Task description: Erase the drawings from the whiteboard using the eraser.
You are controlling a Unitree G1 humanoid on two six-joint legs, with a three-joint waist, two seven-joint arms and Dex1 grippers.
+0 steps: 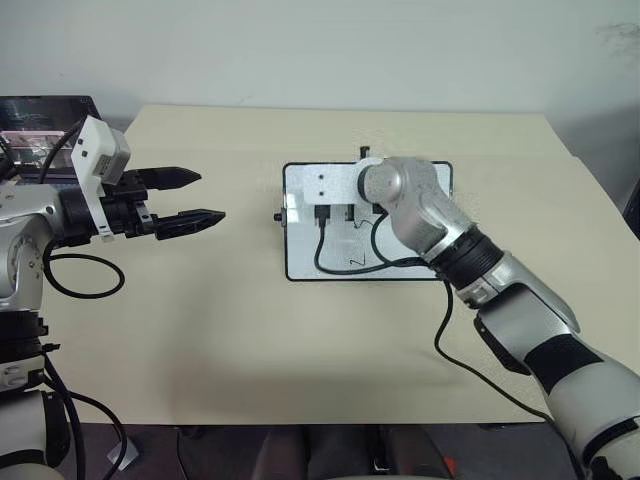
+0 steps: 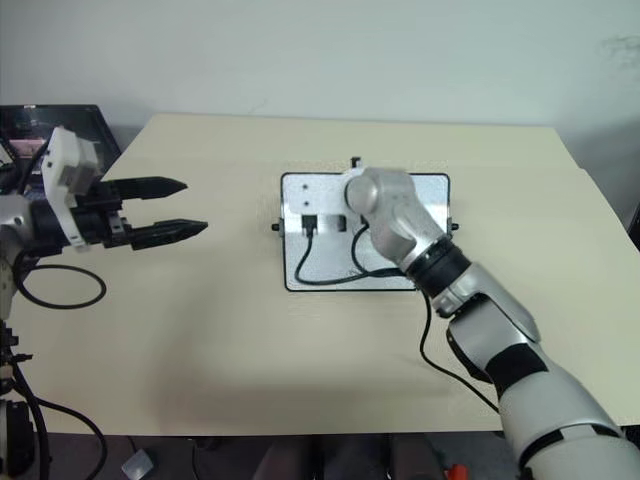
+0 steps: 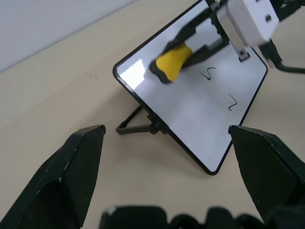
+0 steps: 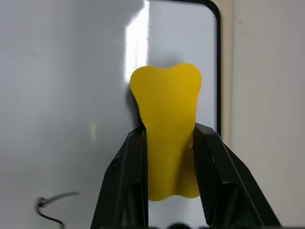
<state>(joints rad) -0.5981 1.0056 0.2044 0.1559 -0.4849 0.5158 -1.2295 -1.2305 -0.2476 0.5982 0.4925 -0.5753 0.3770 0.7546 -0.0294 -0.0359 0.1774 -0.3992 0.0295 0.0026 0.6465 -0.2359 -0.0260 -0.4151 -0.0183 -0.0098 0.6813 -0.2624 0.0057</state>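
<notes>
The whiteboard (image 1: 302,250) stands propped at the middle of the tan table. My right gripper (image 4: 169,136) is shut on the yellow eraser (image 4: 167,109), whose black side lies against the board near one corner. In the left wrist view the eraser (image 3: 171,62) sits beside two black drawings, a "5" (image 3: 208,74) and a "2" (image 3: 232,101). The "2" (image 1: 357,262) also shows under my right wrist. My left gripper (image 1: 210,196) hovers open and empty to the left of the board, well apart from it.
A dark laptop (image 1: 45,120) sits at the table's far left corner. A black cable (image 1: 330,262) from my right wrist hangs across the board's face. The board leans on a thin black stand (image 3: 138,125).
</notes>
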